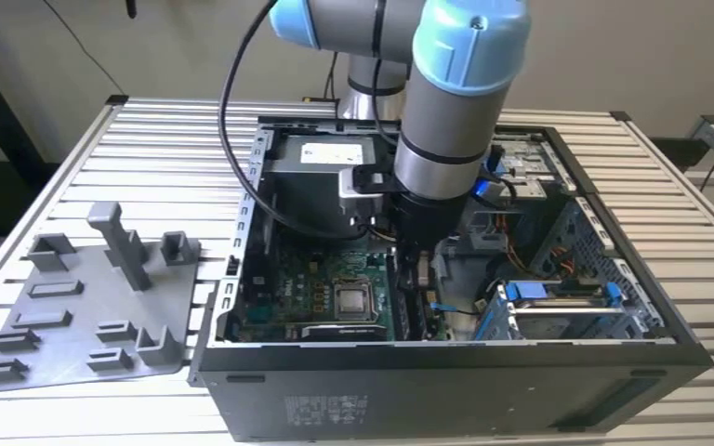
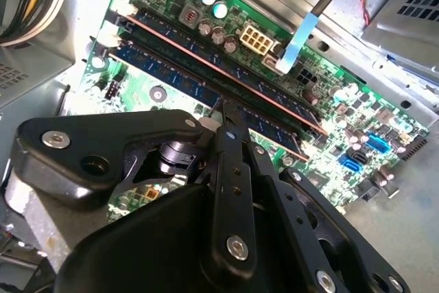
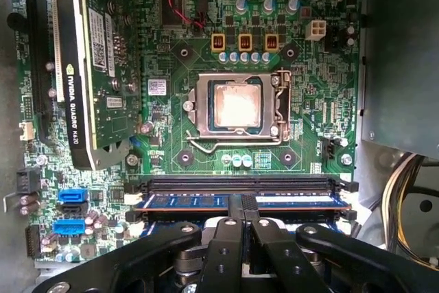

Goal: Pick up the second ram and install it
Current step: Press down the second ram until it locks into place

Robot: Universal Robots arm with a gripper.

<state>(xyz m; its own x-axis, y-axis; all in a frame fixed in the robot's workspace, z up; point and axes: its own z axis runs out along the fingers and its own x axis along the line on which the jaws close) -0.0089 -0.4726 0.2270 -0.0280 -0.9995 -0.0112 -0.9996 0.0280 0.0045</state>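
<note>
White lettering marks the motherboard (image 3: 309, 121) (above the processor socket (image 3: 236, 108)); the graphics card's (image 3: 103, 53) edge carries print, seemingly a model name.

so my arm (image 1: 450, 111) is the usual silver-grey tube with light blue caps on the joints, one big cap (image 1: 471, 32) up top and another (image 1: 295, 20) beside it. A black cable (image 1: 235, 139) loops down along it, and there's a grey box (image 1: 367, 181) clamped on near the wrist with a bit of blue behind. My gripper (image 3: 241, 219) is all black, chunky linkage bars with silver screws (image 2: 237, 248) at the pivots, plus a rounded black bracket (image 2: 89, 152) with a screw of its own
</note>
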